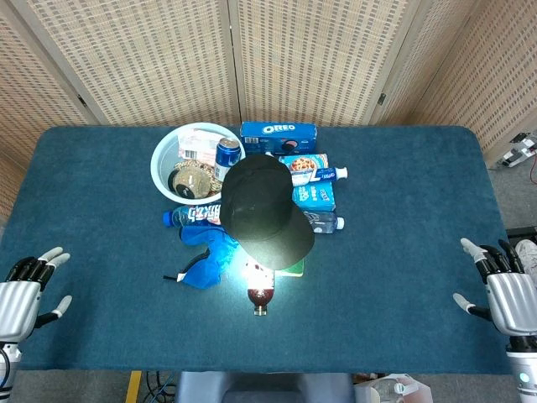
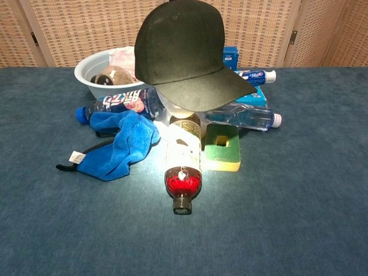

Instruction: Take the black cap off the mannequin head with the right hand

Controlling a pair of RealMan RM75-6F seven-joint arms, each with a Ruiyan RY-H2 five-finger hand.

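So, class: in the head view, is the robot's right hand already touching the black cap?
No. The right hand hovers open at the table's near right corner, far from the black cap at the centre.

Lab-like test setup: blue-clothed table (image 1: 403,277) before woven folding screens (image 1: 319,59).

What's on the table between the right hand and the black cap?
Nothing: in the head view, only bare blue table lies between the right hand at the near right edge and the black cap at the middle.

mannequin head hidden under black cap (image 2: 184,52), bowl (image 1: 164,175) contents unclear, both arms cropped
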